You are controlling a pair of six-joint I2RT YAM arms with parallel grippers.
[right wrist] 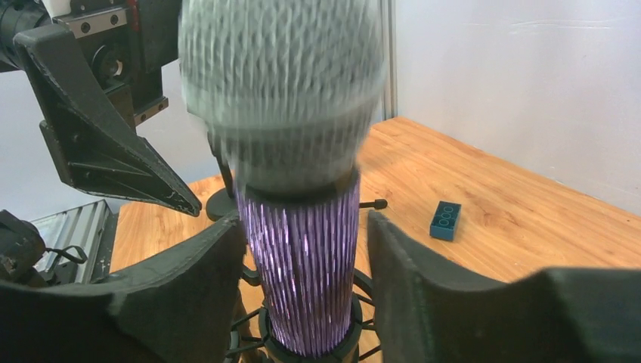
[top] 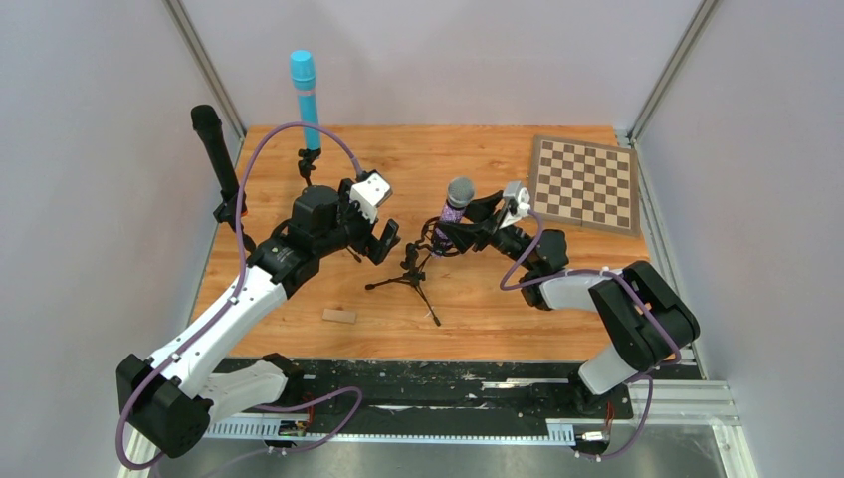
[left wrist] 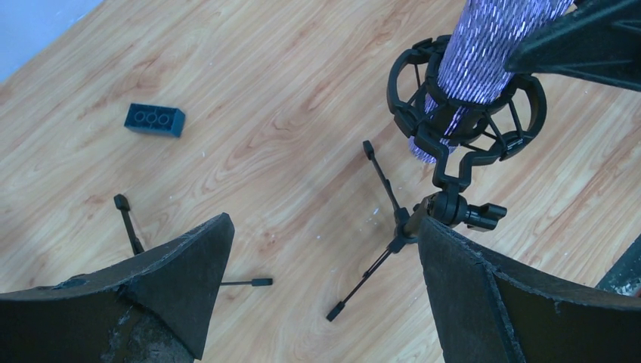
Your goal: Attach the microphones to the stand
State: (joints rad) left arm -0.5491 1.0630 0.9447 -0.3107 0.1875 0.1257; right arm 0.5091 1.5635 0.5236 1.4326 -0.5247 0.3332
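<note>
Purple glitter microphone sits nearly upright in the stand mid-table, mesh head up, tail poking through the shock mount. Right gripper brackets its body, jaws slightly parted, with a sliver of gap on one side. Left gripper hangs wide open nearby. The head is blurred in the right wrist view and cropped out of the left wrist view.

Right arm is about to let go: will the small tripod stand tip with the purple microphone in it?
Probably top-heavy: the purple microphone rises tall above the tripod stand, whose legs look thin. A sideways nudge could tip it. The legs are spread, so untouched it likely stands.
</note>
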